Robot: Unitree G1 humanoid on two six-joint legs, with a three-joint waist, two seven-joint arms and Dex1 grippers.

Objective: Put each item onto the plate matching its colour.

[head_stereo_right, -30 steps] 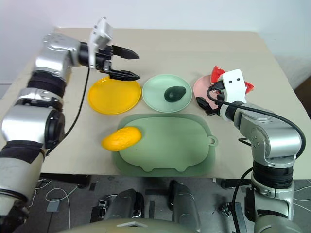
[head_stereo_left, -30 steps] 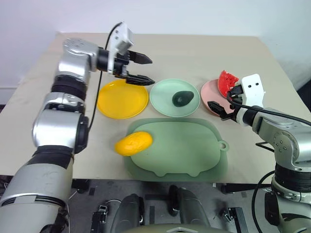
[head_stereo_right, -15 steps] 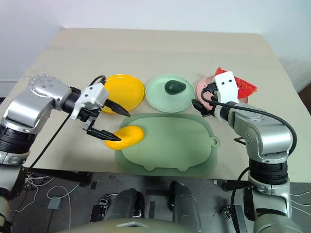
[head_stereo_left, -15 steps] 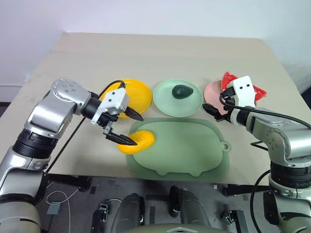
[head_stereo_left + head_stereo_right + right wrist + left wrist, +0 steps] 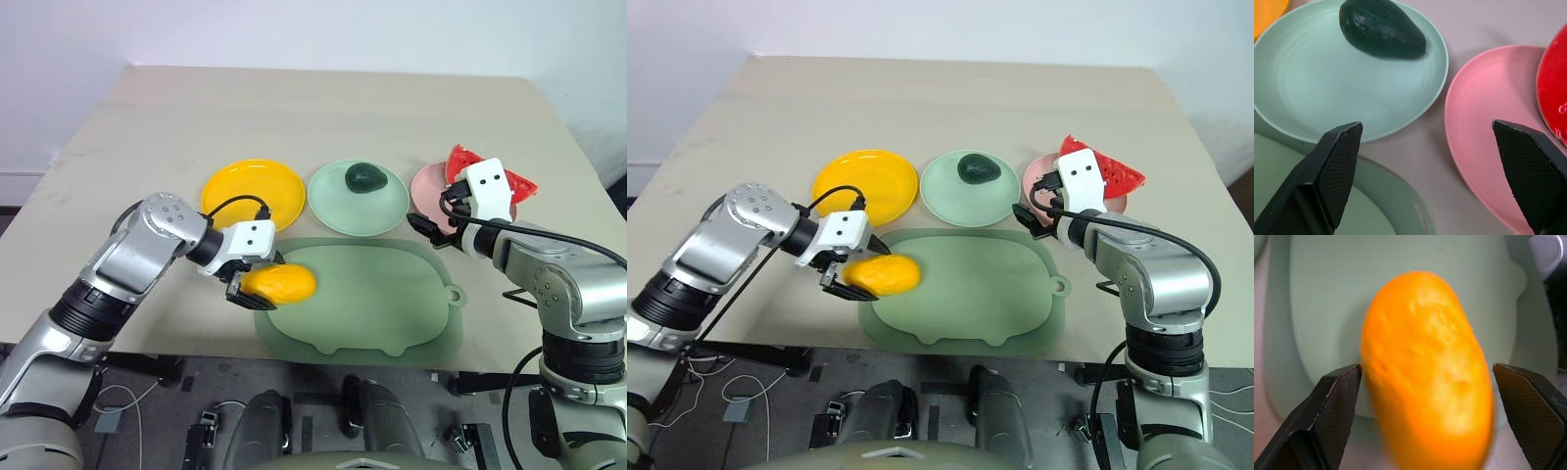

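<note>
Both grippers had their black fingers spread wide apart. One of them, the left gripper, was down low at the left edge of the big green tray. Its two fingers stood on either side of the yellow fruit, with the fruit between them. I could not tell if the fingers were touching it. The yellow fruit lay mostly on the tray, at its left edge.

Over on the other side, the right gripper was holding nothing. It hung above the gap between the mint green plate and the pink plate, near the tray's far right corner.

Three round plates sat in a row behind the tray. A yellow plate was on the left with nothing on it. Next came the mint green plate in the middle, and the dark green avocado lay on its far part. Last was the pink plate on the right, and the red watermelon wedge rested on its far right side, sticking out past the rim.
</note>
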